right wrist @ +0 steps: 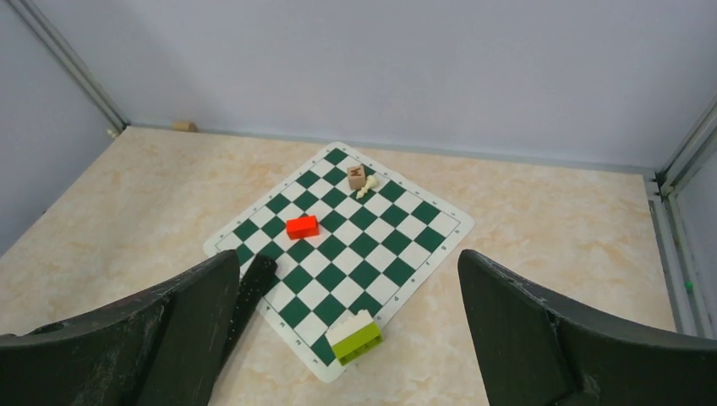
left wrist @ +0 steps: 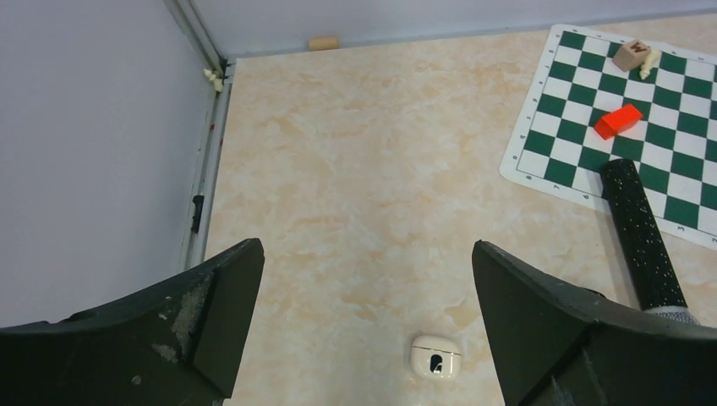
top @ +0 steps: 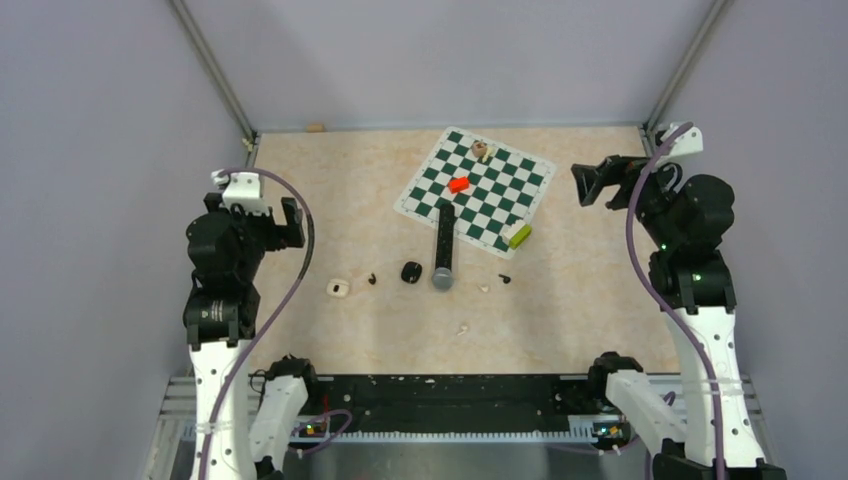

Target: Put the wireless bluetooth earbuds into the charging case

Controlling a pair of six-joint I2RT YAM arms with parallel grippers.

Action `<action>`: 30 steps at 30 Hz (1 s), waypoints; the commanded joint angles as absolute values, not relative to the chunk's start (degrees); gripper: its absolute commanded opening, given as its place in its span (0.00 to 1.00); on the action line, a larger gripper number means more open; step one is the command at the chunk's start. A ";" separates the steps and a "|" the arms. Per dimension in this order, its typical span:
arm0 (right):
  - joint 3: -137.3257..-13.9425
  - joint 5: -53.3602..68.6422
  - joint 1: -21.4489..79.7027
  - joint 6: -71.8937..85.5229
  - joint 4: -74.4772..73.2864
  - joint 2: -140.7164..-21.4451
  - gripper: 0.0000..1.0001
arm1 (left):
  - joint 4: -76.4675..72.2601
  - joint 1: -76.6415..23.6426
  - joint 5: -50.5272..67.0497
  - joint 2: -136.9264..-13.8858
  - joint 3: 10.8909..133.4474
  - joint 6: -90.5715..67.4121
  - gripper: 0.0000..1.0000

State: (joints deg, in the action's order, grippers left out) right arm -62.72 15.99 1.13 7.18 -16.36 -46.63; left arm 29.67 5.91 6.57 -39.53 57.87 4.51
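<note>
Left claw, right claw: agape, empty

**Charging cases.** The white charging case is a rounded off-white pod lying flat on the tabletop. The left wrist view shows this case with a small dark mark on its upper face; its lid state cannot be determined. The black charging case is a rounded dark pod lying apart, to its right.

**Earbuds.** All four lie loose on the tabletop, outside both cases.
- Black earbud A lies between the two cases.
- Black earbud B lies right of the black charging case.
- Off-white earbud A lies just beside black earbud B.
- Off-white earbud B lies apart, nearer the arm bases.
</note>
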 commanded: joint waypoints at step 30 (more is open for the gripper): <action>-52.84 27.60 2.05 0.34 -8.96 -48.62 0.98 | 41.15 6.15 24.29 -76.19 55.06 23.67 0.99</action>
